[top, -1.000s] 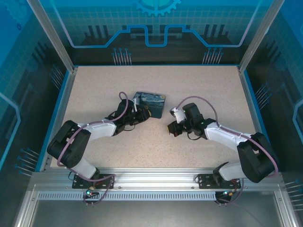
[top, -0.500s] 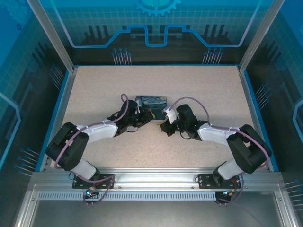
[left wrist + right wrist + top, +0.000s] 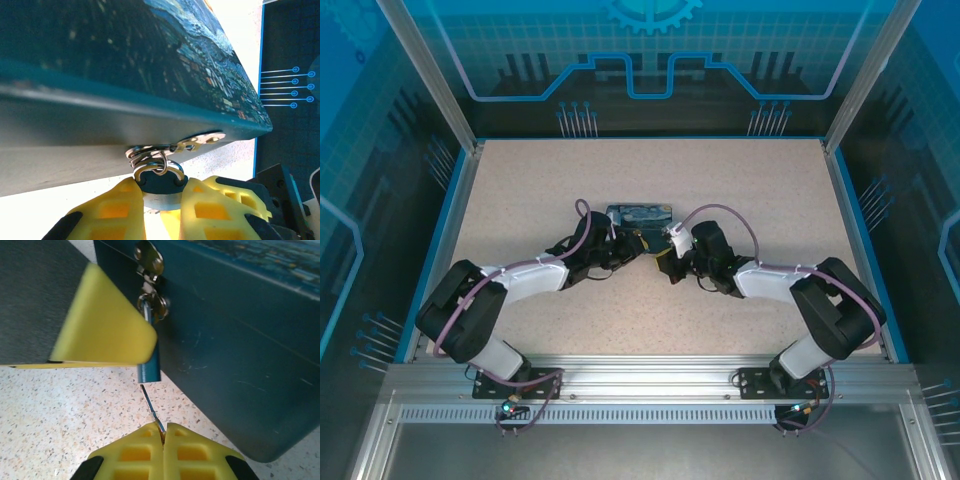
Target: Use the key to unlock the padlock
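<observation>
The padlock [image 3: 160, 181], small with a dark-blue body, hangs by its thin shackle from metal rings on the painted tin's hasp [image 3: 200, 142]. My left gripper [image 3: 161, 196] is shut on the padlock body, one yellow finger on each side. In the right wrist view the padlock [image 3: 149, 367] pokes out below the left gripper's yellow finger [image 3: 100, 320]. My right gripper [image 3: 163, 430] is shut on the key [image 3: 150, 402], a thin grey blade whose tip reaches the bottom of the padlock. From above, the left gripper [image 3: 638, 243] and the right gripper [image 3: 667, 263] meet at the tin's front edge.
The blue-and-yellow painted tin [image 3: 638, 213] lies mid-table, its dark side wall [image 3: 240, 340] close on the right of the key. Speckled tabletop [image 3: 740, 180] spreads around it. Blue frame edges [image 3: 850, 200] border the table.
My right gripper has swung left and forward with the key, up to the tin's front edge and the padlock. The left arm has stretched slightly toward the tin.
</observation>
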